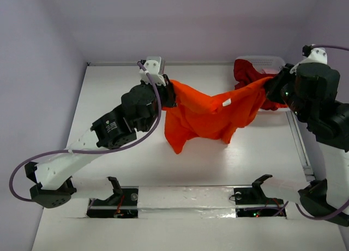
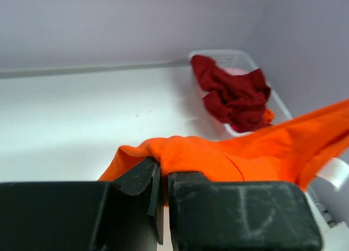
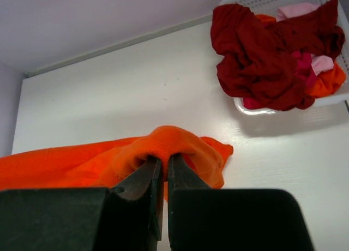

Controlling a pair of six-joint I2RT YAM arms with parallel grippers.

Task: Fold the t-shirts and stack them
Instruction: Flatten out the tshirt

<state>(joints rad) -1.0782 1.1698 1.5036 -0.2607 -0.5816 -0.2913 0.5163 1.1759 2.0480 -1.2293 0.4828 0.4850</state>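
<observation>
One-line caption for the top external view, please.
The left gripper and right gripper pinch opposite ends of a bright orange-red cloth t-shirt slung between them over a white table.

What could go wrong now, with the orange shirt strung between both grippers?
The left gripper and right gripper each pinch just a small bunch of the orange t-shirt; pulling it taut might slip it free. Its right end hangs near the basket, so it could snag the dark red shirt there.

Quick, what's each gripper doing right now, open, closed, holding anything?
Left gripper: closed on one end of the orange t-shirt.
Right gripper: closed on the other end of the orange t-shirt.
</observation>
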